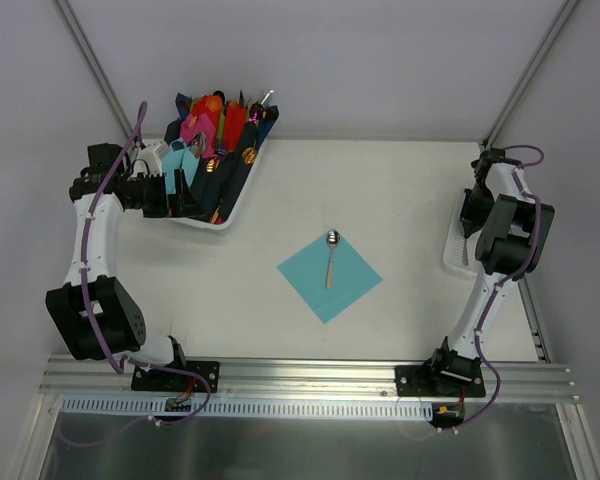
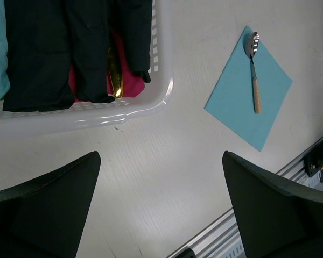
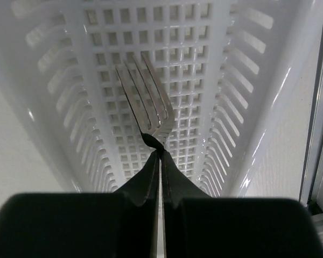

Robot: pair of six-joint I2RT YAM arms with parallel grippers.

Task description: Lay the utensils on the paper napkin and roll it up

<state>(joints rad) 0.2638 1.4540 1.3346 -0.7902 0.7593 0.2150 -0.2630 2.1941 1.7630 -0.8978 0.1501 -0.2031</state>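
Observation:
A teal paper napkin (image 1: 329,276) (image 2: 249,88) lies as a diamond in the middle of the table. On it rests a spoon (image 1: 331,252) (image 2: 253,64) with a shiny bowl and a pale handle. My right gripper (image 3: 161,152) (image 1: 469,226) is down in the white basket (image 3: 97,97) at the right edge, shut on the neck of a silver fork (image 3: 146,94); the tines stick out beyond the fingertips. My left gripper (image 2: 161,172) is open over bare table, beside the white tray (image 2: 97,115), with nothing between its fingers.
The white tray (image 1: 242,195) at the back left holds pink, red, dark navy and teal napkin bundles and gold-coloured cutlery (image 2: 114,75). An aluminium rail (image 1: 310,375) runs along the near edge. Frame posts rise at the back corners.

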